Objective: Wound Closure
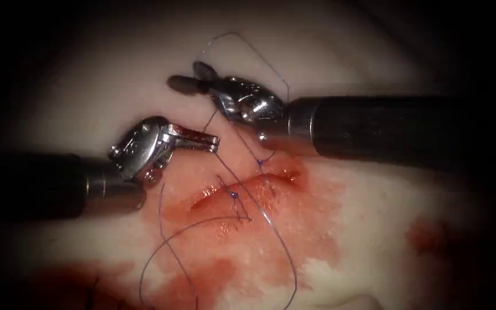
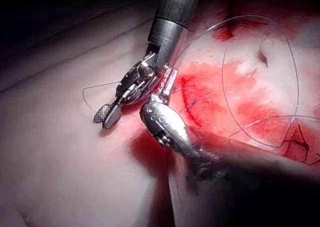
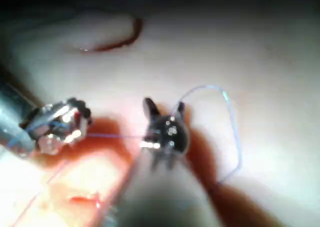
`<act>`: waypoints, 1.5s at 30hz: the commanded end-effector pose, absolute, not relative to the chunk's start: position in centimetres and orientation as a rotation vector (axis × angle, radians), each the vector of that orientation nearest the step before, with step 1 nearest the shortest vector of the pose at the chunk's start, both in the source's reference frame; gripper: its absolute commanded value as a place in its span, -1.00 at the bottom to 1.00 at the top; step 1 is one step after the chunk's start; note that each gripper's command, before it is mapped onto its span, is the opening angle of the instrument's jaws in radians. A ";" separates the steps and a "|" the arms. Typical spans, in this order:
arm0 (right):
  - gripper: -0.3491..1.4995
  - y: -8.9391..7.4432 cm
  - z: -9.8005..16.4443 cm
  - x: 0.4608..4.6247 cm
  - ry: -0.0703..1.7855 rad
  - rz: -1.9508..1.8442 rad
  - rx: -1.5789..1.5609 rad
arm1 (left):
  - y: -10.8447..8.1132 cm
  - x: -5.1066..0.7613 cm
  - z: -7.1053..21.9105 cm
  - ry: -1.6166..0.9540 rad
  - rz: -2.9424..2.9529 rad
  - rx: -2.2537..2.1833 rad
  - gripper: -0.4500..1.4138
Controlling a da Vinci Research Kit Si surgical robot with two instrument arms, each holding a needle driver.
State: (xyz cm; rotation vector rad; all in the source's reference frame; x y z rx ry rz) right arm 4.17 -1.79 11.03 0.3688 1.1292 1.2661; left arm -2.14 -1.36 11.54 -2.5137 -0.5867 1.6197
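Observation:
The cut [image 1: 262,182] runs across the tissue [image 1: 386,201], red and wet, with blue stitches crossing it. My left tool [image 1: 210,140] sits just above the cut's left end, its jaws shut on the thread [image 1: 254,49]. From there the thread runs down over the cut. My right tool [image 1: 193,77] lies above the cut with its jaws open and nothing between them. A loop of thread arches over its wrist and shaft. The left wrist view shows the right tool [image 2: 106,114] open beside the left tool [image 2: 170,82]. The right wrist view shows the right tool's own jaws [image 3: 164,107] spread.
Long slack thread loops [image 1: 162,252] lie over red fluid [image 1: 213,275] below the cut. A second red patch [image 1: 426,235] stains the tissue at the right. Older stitches [image 2: 300,144] show in the left wrist view.

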 end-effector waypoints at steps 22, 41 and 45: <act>-1.00 -1.8 10.9 4.00 1.152 1.197 0.356 | -1.4 -2.13 11.6 -0.592 1.615 -2.514 -1.00; -1.00 -2.7 9.5 2.92 1.166 0.961 0.395 | -1.0 -1.73 11.8 -0.546 1.709 -2.367 -1.00; -1.00 -2.9 9.4 2.82 1.136 0.898 0.416 | -0.9 -1.67 11.8 -0.528 1.716 -2.343 -1.00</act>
